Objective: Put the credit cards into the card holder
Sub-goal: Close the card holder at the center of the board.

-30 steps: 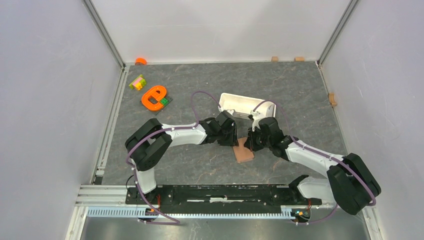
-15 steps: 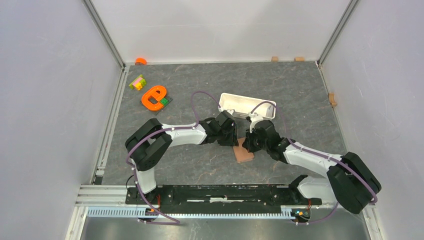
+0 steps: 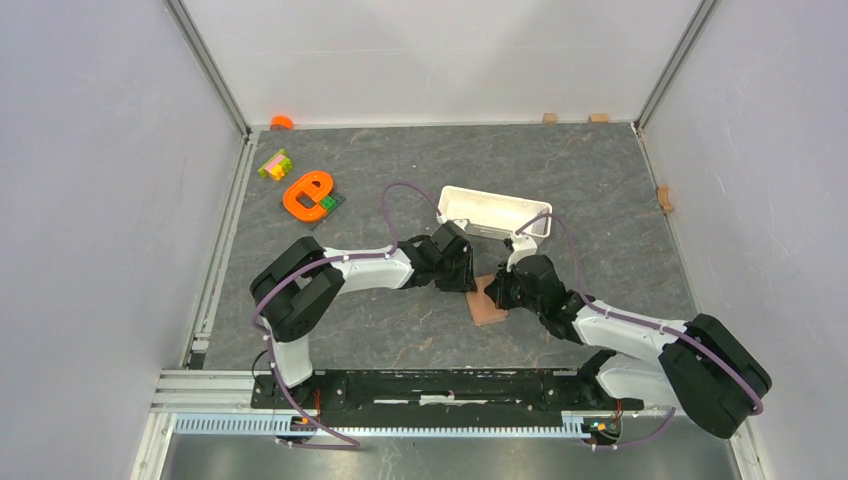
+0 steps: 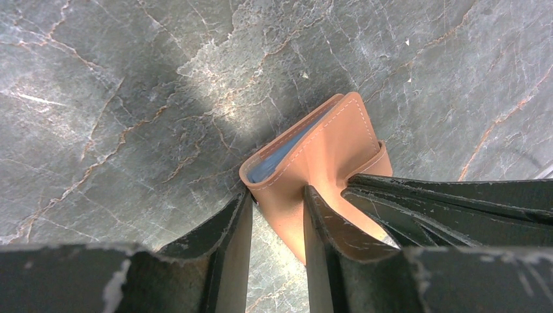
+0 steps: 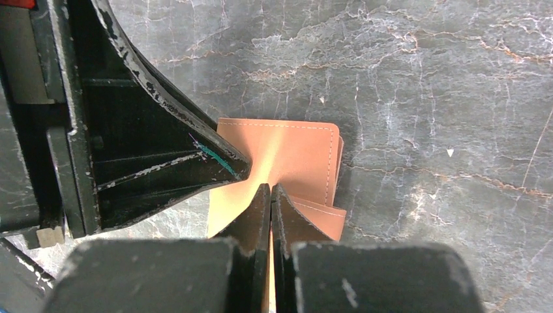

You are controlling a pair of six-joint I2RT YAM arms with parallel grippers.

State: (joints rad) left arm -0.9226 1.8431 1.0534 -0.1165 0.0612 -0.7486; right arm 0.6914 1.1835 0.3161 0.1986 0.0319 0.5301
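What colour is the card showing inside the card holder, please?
Pale blue card inside the tan-brown card holder; clearest in the left wrist view.

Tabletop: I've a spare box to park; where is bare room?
Free: right side, between white tray and right wall; far strip behind the tray. Crowded: centre, left hand and right hand on the card holder; far-left, orange toy.

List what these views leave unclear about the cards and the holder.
- Card count: the left wrist view shows only an edge of a blue card in the card holder; leather covers the rest.
- Holder's near end: right wrist view, under the shut right gripper.
- Holder's outline: top view, small, overlapped by the right gripper and the left gripper clamping it.
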